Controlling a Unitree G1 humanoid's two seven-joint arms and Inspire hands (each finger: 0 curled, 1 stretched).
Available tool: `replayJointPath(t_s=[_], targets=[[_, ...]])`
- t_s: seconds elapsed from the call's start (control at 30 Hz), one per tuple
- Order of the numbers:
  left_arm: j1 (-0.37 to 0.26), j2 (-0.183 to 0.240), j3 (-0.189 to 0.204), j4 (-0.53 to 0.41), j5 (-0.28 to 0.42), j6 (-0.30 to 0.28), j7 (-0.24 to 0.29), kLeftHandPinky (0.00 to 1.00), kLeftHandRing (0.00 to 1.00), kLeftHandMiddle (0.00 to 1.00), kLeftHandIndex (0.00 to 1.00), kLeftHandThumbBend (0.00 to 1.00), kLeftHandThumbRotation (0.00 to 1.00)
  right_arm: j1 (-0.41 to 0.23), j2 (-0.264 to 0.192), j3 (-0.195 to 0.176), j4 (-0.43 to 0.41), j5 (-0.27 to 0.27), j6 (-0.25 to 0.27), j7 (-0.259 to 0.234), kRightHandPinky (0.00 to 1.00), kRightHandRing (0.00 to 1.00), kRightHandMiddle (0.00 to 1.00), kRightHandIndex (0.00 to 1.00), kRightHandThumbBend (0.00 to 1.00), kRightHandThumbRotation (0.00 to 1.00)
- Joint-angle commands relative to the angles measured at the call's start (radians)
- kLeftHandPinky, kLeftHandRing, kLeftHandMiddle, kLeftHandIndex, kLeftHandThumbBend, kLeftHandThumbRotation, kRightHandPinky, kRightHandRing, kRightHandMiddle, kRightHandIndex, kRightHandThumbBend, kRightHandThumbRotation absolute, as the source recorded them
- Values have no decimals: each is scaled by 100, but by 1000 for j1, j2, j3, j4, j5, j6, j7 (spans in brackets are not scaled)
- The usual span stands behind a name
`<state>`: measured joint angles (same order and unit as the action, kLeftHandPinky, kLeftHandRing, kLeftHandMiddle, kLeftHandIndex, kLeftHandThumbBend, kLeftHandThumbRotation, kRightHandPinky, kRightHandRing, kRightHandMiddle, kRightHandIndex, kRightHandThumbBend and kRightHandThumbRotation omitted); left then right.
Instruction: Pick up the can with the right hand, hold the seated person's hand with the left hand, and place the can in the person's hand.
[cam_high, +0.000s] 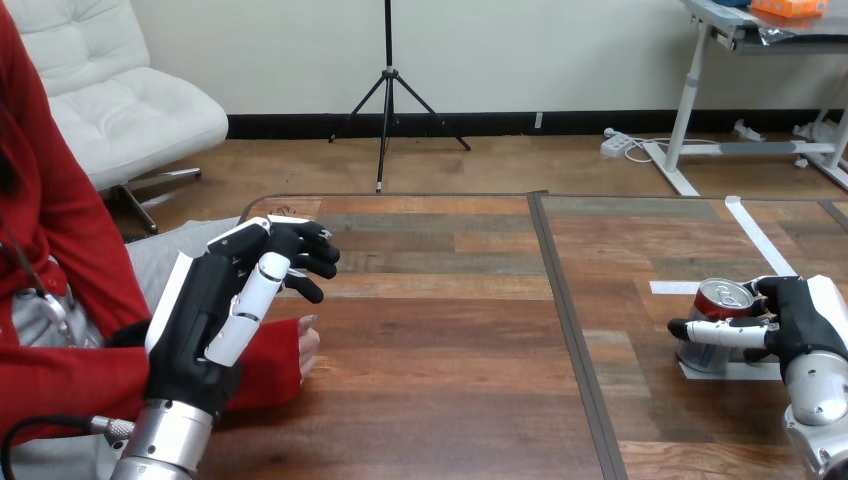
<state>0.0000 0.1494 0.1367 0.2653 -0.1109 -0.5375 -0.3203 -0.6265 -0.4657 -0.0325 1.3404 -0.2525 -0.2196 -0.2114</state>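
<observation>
Can (724, 298) stands upright on the bench (450, 350), the right robot hand (800, 320) curled round it (thumb across its front). Well left of the can lies the person's hand (306, 345), just beside the left robot hand (200, 310), whose fingers are loosely spread and grip nothing; the carry must run leftward.

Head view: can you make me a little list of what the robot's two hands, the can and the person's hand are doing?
can: upright on the table, at the view's right, by a white tape mark
right hand: curled round the can, thumb across its front
left hand: raised at the view's left, fingers relaxed, holding nothing
person's hand: resting on the table, just below the left hand; cannot tell if they touch
can lifted: not yet, it seems
</observation>
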Motion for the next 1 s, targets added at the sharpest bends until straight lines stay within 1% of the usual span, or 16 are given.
replayJointPath(t_s=[0.0, 0.07, 0.2, 0.27, 0.37, 0.47, 0.57, 0.63, 0.8, 0.97], targets=[[-57, 15, -1, -5, -13, -16, 1, 43, 56, 57, 56, 51, 79, -19, 15, 10, -5, -7, -36, 5, 40, 45, 47, 45, 88, 0], [-57, 15, -1, -6, -10, -16, 3, 43, 56, 57, 56, 51, 79, -21, 15, 9, -6, -6, -41, 8, 40, 45, 47, 45, 88, 0], [-55, 14, -2, -12, -12, -10, 3, 43, 56, 57, 56, 50, 79, -23, 14, 4, -10, 0, -69, 19, 40, 44, 46, 45, 88, 0], [-54, 14, -2, -13, -10, -9, 4, 43, 56, 57, 56, 50, 78, -25, 14, 1, -11, 5, -73, 26, 39, 43, 46, 45, 88, 0], [-53, 16, -2, -14, 4, -14, 13, 42, 56, 57, 56, 50, 78, -29, 13, 4, -13, 2, -84, 27, 38, 42, 46, 45, 88, 0], [-54, 20, -3, -8, 17, -33, 16, 43, 56, 57, 56, 49, 78, -34, 12, 10, -16, -4, -91, 27, 38, 42, 46, 45, 87, 0], [-57, 26, -2, 2, 41, -63, 28, 43, 56, 57, 56, 49, 79, -39, 11, 16, -19, -9, -96, 29, 39, 43, 46, 45, 87, 0], [-58, 26, 0, 6, 59, -80, 43, 44, 56, 57, 56, 49, 79, -43, 11, 12, -24, -3, -107, 39, 39, 43, 46, 46, 87, 0], [-59, 24, 2, 8, 91, -96, 77, 46, 57, 58, 56, 49, 78, -49, 7, 20, -34, -6, -140, 47, 37, 42, 45, 46, 87, 0], [-58, 30, 1, 6, 126, -114, 107, 49, 61, 63, 60, 51, 75, -52, 5, 20, -43, 2, -174, 64, 35, 40, 44, 45, 88, 0]])
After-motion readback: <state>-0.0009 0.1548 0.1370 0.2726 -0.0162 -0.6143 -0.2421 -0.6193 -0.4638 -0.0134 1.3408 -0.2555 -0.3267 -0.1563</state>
